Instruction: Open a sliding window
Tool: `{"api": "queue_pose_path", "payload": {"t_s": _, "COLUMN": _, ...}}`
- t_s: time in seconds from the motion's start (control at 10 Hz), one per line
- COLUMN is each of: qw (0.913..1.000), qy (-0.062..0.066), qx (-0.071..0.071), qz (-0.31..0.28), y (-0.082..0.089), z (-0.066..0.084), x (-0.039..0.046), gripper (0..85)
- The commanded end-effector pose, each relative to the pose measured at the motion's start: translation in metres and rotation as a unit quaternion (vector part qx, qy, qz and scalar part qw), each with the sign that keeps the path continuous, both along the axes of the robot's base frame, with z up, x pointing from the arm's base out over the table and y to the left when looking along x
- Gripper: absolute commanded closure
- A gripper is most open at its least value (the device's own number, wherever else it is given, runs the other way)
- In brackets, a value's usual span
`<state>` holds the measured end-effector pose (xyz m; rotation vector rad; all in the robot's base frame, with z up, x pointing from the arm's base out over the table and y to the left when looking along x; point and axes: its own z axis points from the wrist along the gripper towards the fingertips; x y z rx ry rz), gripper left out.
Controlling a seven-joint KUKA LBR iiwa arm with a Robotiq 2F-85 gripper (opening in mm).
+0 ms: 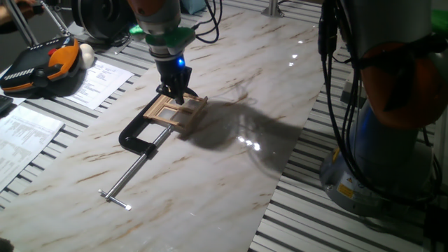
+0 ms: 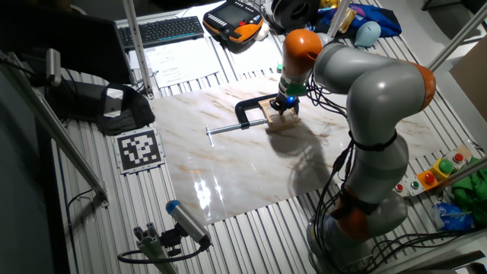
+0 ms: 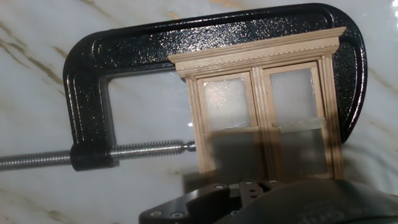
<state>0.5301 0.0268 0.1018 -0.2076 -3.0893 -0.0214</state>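
Note:
The sliding window (image 1: pixel 176 112) is a small light-tan wooden frame lying flat on the marble board (image 1: pixel 231 175). A black C-clamp (image 1: pixel 140 136) holds it, with its steel screw rod (image 1: pixel 122 185) pointing toward the near edge. My gripper (image 1: pixel 176 96) points straight down and its dark fingertips sit over the window. The other fixed view shows the gripper (image 2: pixel 286 109) over the window (image 2: pixel 280 120). In the hand view the window (image 3: pixel 267 106) shows two columns of panes inside the clamp (image 3: pixel 186 43). Only the hand's housing (image 3: pixel 267 202) shows there, and the fingers are out of frame.
An orange and black teach pendant (image 1: pixel 42 66) and printed sheets (image 1: pixel 98 80) lie left of the board. In the other fixed view a keyboard (image 2: pixel 163 30) sits beyond it and a printed marker tag (image 2: pixel 138 148) lies left of it. The arm's base (image 1: pixel 392 140) and cables stand at the right.

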Motion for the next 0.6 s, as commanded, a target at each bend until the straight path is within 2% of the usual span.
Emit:
{"api": "queue_pose_path", "payload": {"t_s": 0.0, "qw": 1.0000, "qy": -0.001, "qx": 0.002, "qz": 0.000, "y": 0.000, "z": -0.002, "x": -0.0001, "gripper": 85.0}}
{"api": "queue_pose_path", "payload": {"t_s": 0.5, "qw": 1.0000, "qy": 0.005, "qx": 0.000, "qz": 0.000, "y": 0.002, "z": -0.013, "x": -0.0007, "gripper": 85.0}}
